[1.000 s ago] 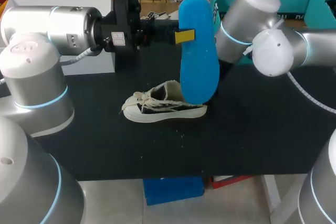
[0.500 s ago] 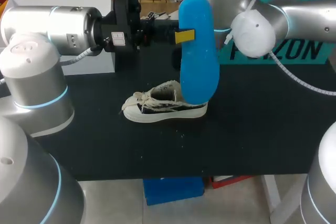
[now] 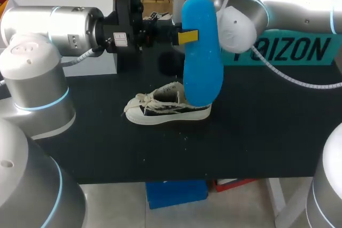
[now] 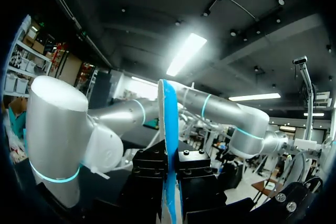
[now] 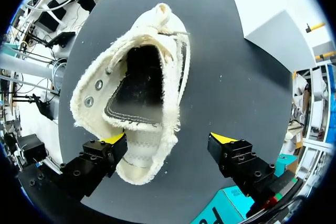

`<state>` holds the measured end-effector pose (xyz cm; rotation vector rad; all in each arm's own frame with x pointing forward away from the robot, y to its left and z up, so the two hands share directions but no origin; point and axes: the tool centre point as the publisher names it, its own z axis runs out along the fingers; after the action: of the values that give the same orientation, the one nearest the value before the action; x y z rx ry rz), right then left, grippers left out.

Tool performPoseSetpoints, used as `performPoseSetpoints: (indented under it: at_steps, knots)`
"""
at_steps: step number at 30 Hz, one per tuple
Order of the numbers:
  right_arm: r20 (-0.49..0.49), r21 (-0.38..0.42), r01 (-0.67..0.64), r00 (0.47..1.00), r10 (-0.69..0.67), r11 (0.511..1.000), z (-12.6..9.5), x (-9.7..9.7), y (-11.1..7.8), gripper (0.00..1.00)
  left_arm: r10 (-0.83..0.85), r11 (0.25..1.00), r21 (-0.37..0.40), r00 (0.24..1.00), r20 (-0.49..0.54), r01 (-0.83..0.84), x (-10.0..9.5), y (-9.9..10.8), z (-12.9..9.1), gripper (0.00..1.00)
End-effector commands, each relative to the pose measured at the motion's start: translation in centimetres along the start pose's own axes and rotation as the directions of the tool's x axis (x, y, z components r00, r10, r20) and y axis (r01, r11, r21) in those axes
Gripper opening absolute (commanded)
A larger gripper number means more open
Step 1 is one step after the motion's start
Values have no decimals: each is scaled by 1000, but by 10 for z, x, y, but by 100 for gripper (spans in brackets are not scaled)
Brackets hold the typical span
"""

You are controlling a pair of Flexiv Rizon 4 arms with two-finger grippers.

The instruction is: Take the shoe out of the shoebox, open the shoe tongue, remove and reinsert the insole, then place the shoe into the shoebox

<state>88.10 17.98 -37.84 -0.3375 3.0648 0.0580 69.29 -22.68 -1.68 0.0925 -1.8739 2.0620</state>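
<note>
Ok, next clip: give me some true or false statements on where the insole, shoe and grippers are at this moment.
1. The left gripper holds the blue insole upright, clamped between its fingers. True.
2. The shoe is in the shoebox. False: it lies on the black table, in front of the teal box.
3. The right gripper is shut on the shoe. False: its fingers stand apart over the shoe, gripping nothing.
4. The right wrist view looks down into the shoe's opening. True.
5. The right arm holds the insole. False: the left arm does.
</note>
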Motion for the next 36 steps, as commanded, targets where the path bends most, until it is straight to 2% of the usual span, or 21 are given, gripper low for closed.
performPoseSetpoints:
  at_steps: [1, 16, 17, 19, 36]
  knots:
    - [-5, 56, 1, 1000, 0, 998, 3, -3, 8, 100, 2, 1000, 2, 1000, 4, -2, 0, 1, 2, 0]
    - [-21, 50, 10, 1000, -9, 999, 7, -8, 19, 100, 2, 1000, 2, 1000, 4, -2, 0, 1, 2, 0]
    - [-24, 50, 9, 1000, -8, 999, 8, -8, 20, 76, 2, 1000, 2, 1000, 4, -2, 0, 1, 2, 0]
    - [-30, 50, 6, 1000, -4, 999, 10, -8, 19, 0, 2, 1000, 2, 1000, 4, -2, 0, 1, 2, 0]
    - [-40, 53, 7, 999, -5, 999, 13, -7, 19, 0, 2, 1000, 2, 1000, 4, -2, 0, 1, 2, 0]
